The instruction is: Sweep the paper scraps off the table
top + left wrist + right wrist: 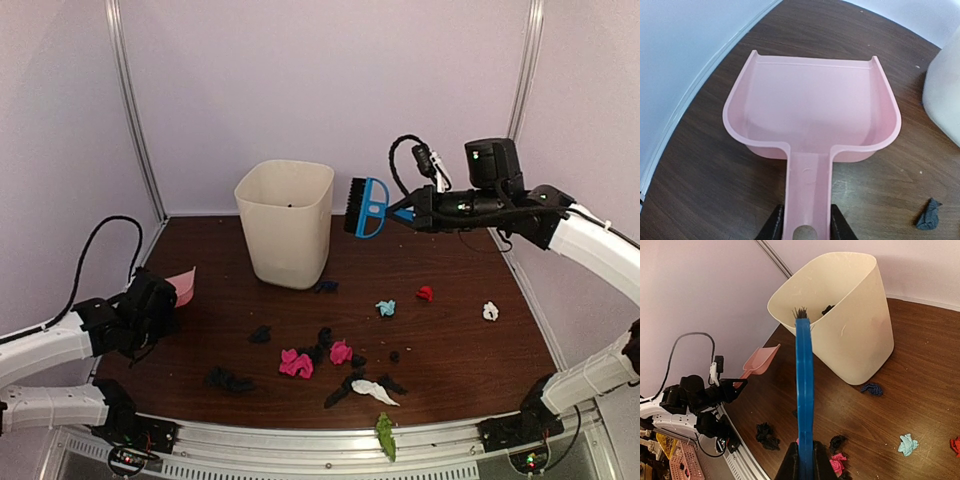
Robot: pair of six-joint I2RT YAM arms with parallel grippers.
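Paper scraps lie on the dark wood table (455,350): magenta wads (296,364), black wads (228,380), a white one (378,392), a light blue one (385,308), a red one (425,293), another white one (490,311) and a green one (385,436) on the front rail. My left gripper (805,231) is shut on the handle of the pink dustpan (812,110), held low at the table's left (182,285). My right gripper (805,460) is shut on the blue brush (804,375), held high beside the bin (365,207).
A cream plastic bin (286,222) stands at the back middle with a dark scrap inside (828,309). A dark blue scrap (326,287) lies at its foot. Walls close the back and sides. A silver rail (300,440) runs along the front.
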